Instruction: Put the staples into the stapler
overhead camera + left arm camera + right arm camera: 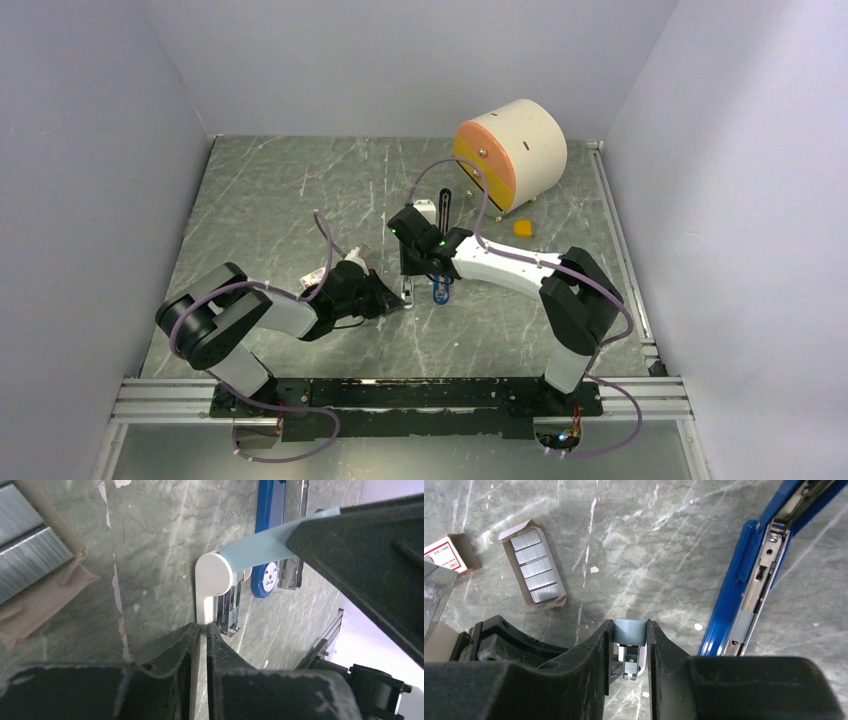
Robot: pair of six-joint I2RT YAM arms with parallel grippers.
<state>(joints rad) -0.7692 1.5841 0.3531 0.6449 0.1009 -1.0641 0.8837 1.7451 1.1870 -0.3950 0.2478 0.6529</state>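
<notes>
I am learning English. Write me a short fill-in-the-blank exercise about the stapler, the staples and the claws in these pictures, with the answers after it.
1. The open stapler is bright ___.
2. The left claw is shut on the ___ end of the pale piece.
3. The staples are held by ___ of the two claws.
4. The big cylinder has an ___ face.

Missing words: blue; white; neither; orange.
</notes>
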